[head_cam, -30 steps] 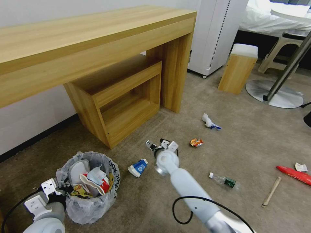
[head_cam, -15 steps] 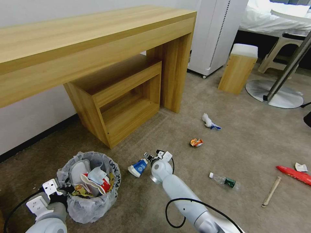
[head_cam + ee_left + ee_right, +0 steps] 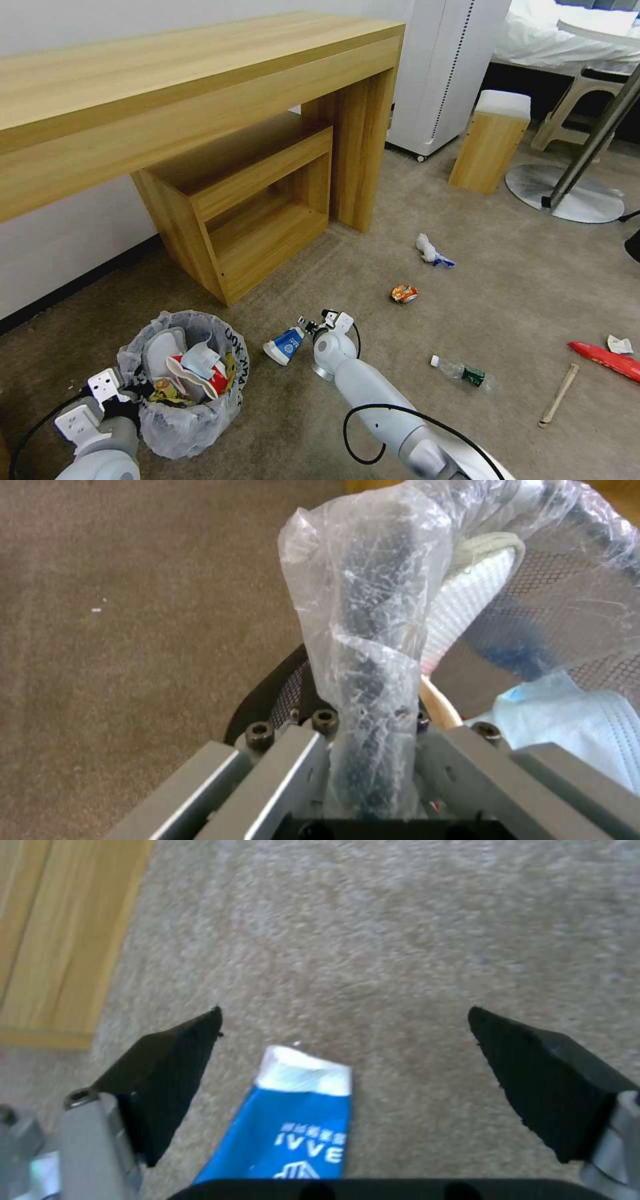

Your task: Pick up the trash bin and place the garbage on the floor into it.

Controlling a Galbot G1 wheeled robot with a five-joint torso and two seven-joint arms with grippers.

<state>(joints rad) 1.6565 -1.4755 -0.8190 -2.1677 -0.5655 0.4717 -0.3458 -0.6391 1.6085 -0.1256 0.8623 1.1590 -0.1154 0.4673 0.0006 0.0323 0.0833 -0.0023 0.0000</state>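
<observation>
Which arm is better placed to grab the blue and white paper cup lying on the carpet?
Right. The right gripper hangs open directly over the blue-and-white paper cup, while the left gripper is clamped on the black bag-lined trash bin.

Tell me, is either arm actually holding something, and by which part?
Left gripper holds the small round black trash bin by its bag-covered rim, jaws shut on it. Right gripper holds nothing; its jaws are open around the blue-white paper cup.
</observation>
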